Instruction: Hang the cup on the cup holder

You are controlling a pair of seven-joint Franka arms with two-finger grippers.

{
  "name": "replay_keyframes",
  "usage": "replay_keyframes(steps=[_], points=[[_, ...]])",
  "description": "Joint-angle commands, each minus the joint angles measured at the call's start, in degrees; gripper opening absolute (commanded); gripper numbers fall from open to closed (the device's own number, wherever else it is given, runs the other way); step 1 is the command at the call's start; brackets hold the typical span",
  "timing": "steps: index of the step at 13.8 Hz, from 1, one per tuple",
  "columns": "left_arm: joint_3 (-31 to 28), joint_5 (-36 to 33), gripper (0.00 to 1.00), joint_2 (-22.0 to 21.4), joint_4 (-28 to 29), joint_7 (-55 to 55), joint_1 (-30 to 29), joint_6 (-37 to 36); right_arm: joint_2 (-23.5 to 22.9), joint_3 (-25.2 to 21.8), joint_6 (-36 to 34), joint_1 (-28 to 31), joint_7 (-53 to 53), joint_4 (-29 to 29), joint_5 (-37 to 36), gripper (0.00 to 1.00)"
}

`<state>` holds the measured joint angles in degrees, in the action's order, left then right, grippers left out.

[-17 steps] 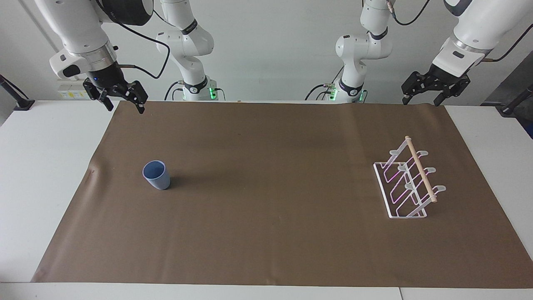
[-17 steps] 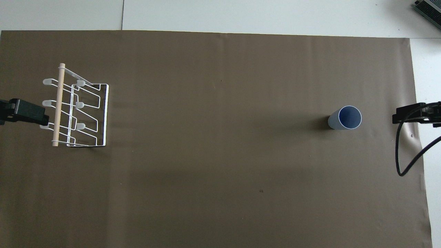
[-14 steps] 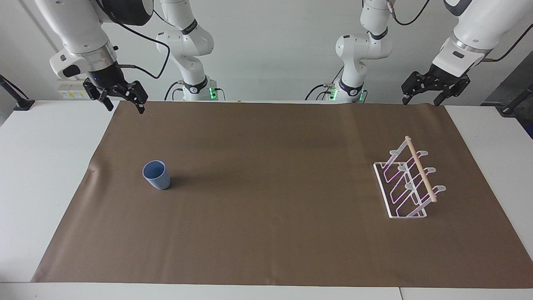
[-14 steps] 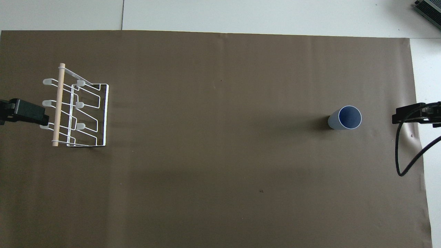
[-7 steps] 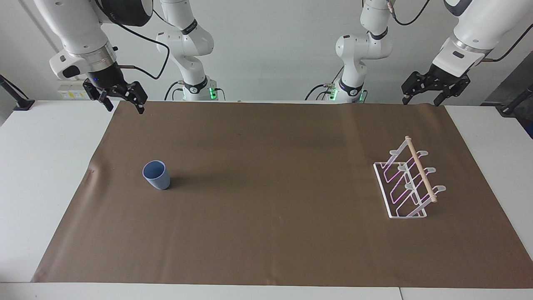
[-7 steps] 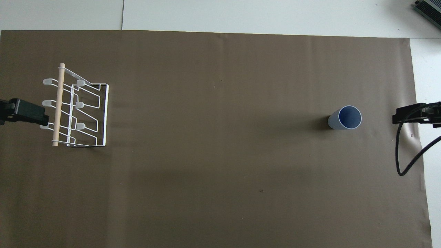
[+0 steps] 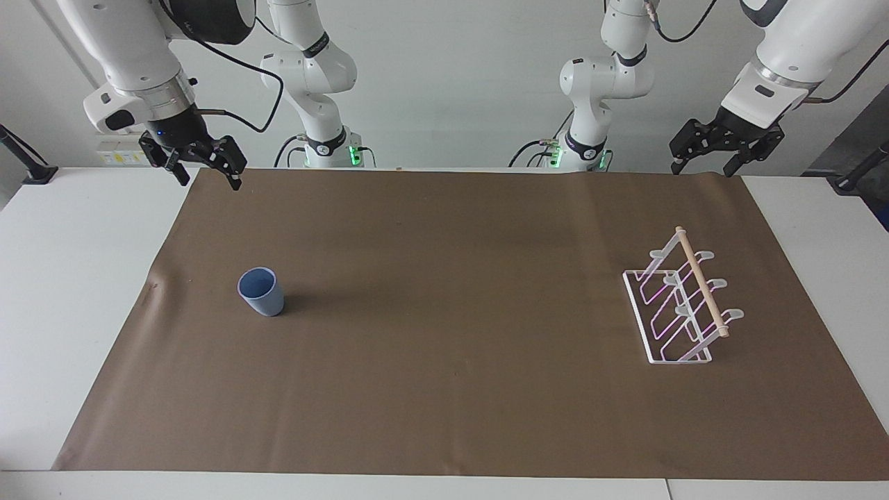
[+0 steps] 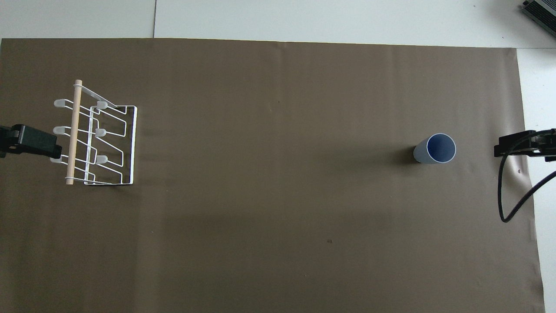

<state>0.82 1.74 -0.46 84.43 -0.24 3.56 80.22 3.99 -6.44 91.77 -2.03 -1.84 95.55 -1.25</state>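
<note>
Both end effectors are being held open and empty in the air: right end effector (image 7: 205,169) over the table (image 7: 62,278), left end effector (image 7: 701,163) likewise. The cup (image 7: 261,292) is standing upright, well apart from the cup holder (image 7: 677,305).

Blue cup (image 7: 261,292) upright on brown mat (image 7: 458,361), white cup holder (image 7: 682,304) well apart, both claws raised, spread.

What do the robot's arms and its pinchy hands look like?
Both arms are smooth, rounded white tubes with black rings at the joints. Small green lights glow at their bases. Black cables loop along them. A silver metal ring sits just above the right gripper. The right gripper and the left gripper are black, bony-looking claws, each with two fingers.
</note>
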Motion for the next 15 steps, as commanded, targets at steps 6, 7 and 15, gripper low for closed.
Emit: replay_keyframes(steps=[6,7,15], points=[[0.3,-0.8,1.0,-1.6,1.8,0.2,-0.3,-0.2,-0.8,0.1,3.3,1.2,0.8,1.0,0.0,1.0],[0.3,-0.8,1.0,-1.6,1.8,0.2,-0.3,-0.2,-1.4,0.0,4.2,1.8,1.9,1.0,0.0,1.0],[0.3,-0.8,1.0,-1.6,1.8,0.2,-0.3,-0.2,-9.2,0.1,18.3,2.5,10.2,6.0,0.4,1.0]])
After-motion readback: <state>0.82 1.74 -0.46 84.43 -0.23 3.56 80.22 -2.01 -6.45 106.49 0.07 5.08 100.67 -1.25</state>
